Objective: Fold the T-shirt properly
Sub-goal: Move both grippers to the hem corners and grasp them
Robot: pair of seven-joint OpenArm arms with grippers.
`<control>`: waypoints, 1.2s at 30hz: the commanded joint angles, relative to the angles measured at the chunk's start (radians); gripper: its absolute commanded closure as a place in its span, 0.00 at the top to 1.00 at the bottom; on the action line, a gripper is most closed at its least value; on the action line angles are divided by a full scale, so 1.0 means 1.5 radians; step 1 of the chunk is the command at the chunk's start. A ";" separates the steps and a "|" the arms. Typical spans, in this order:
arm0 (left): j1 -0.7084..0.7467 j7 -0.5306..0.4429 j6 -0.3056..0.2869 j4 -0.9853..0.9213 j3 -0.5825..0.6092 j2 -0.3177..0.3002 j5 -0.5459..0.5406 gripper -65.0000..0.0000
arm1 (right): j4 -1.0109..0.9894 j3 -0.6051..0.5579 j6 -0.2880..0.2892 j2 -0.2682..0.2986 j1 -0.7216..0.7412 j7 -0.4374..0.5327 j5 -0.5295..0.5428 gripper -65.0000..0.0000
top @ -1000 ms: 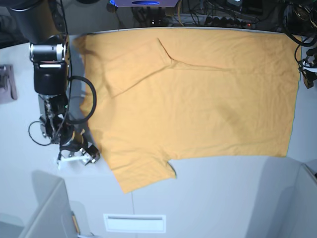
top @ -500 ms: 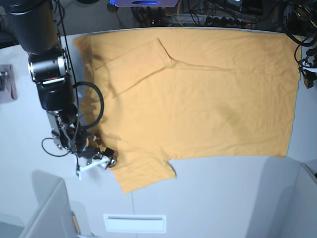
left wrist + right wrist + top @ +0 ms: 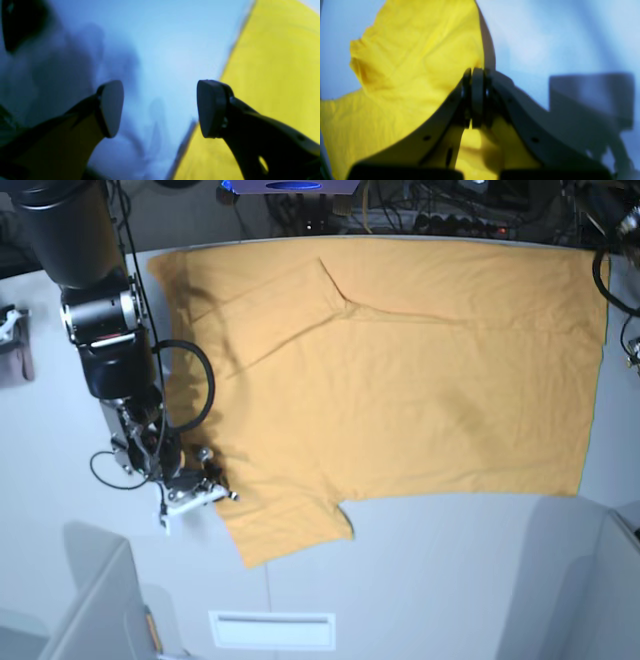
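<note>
The T-shirt (image 3: 400,380) lies spread flat on the grey table (image 3: 450,580), plain side up, one sleeve folded across its upper left and the other sleeve (image 3: 285,525) pointing toward the front edge. My right gripper (image 3: 205,492) sits at that front sleeve's left edge. In the right wrist view its jaws (image 3: 473,97) are pressed together right at the hem of the yellow T-shirt (image 3: 415,62), with cloth under the fingers. My left gripper (image 3: 160,107) stands open above bare table, with the T-shirt (image 3: 275,75) edge beside its right finger (image 3: 210,107).
A pinkish cloth (image 3: 20,345) lies at the table's left edge. Grey panels stand at the front left (image 3: 90,610) and front right (image 3: 600,580). A white slotted plate (image 3: 272,630) is near the front edge. Cables (image 3: 450,220) crowd the back.
My right arm has moved right, from the bare table to the front sleeve's edge, and its jaws have gone from open to shut there. The sleeve's left edge has shifted slightly.
</note>
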 commanded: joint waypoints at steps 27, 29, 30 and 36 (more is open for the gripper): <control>-0.588 -0.393 0.110 -0.820 0.298 -0.038 0.259 0.68 | 0.008 0.000 0.001 0.037 0.019 -0.004 -0.002 0.00; -0.573 -0.394 0.107 -0.810 0.298 -0.037 0.259 0.68 | 0.008 0.000 0.001 0.037 0.019 -0.004 -0.002 0.00; -0.567 -0.394 0.107 -0.806 0.298 -0.035 0.259 0.68 | 0.008 0.000 0.001 0.037 0.019 -0.004 -0.002 0.00; -0.545 -0.394 0.107 -0.804 0.299 -0.031 0.259 0.68 | 0.008 0.000 0.001 0.037 0.019 -0.004 -0.002 0.00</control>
